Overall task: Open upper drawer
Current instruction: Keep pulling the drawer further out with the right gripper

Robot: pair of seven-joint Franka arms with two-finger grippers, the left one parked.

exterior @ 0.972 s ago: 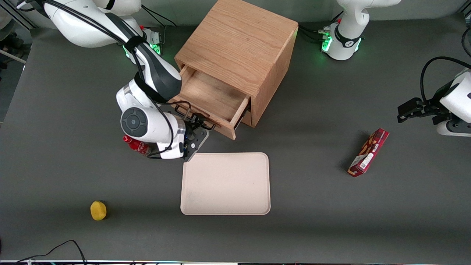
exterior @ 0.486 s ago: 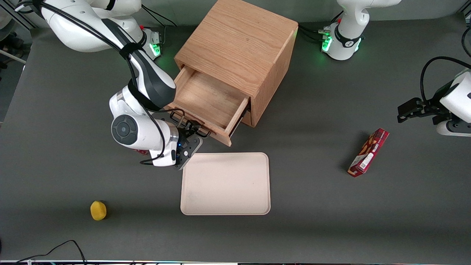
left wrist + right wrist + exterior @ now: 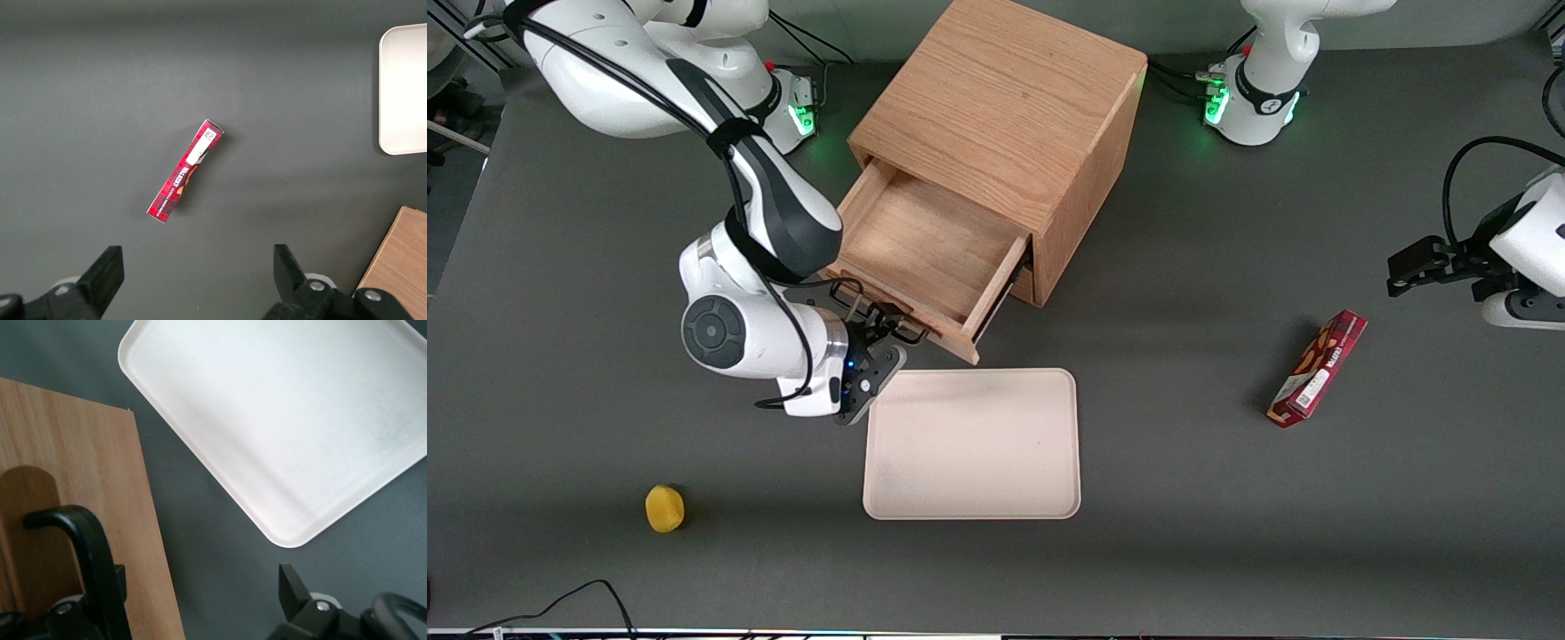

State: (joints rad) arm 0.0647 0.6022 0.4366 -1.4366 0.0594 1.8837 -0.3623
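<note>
Upper drawer: the upper drawer (image 3: 925,244) stands well out of the cabinet (image 3: 1005,116), its plain wooden inside open to the front view and nothing visible in it. Its front panel (image 3: 903,316) is the part nearest the front camera.

Handle: the thin black wire handle (image 3: 87,550) runs across the drawer front; the right wrist view shows it as a dark bent bar against the oak.

End effector: the end effector (image 3: 876,333) sits at the handle, just in front of the drawer front. It is not clamped on the handle but loose around it.

What has changed: over the last second the drawer has slid further out toward the front camera, and the working arm's wrist has drawn back with it. The front panel's corner now sits just short of the tray (image 3: 971,444).

Meaning for the task: in my judgement the opening is nearly done. Little travel is likely left, and a longer pull risks bringing the panel over the tray's rim.

Surroundings: on the tabletop (image 3: 1227,533) a red snack box (image 3: 1318,368) lies toward the parked arm's end, and a small yellow object (image 3: 664,508) lies toward the working arm's end, nearer the front camera than the tray.
</note>
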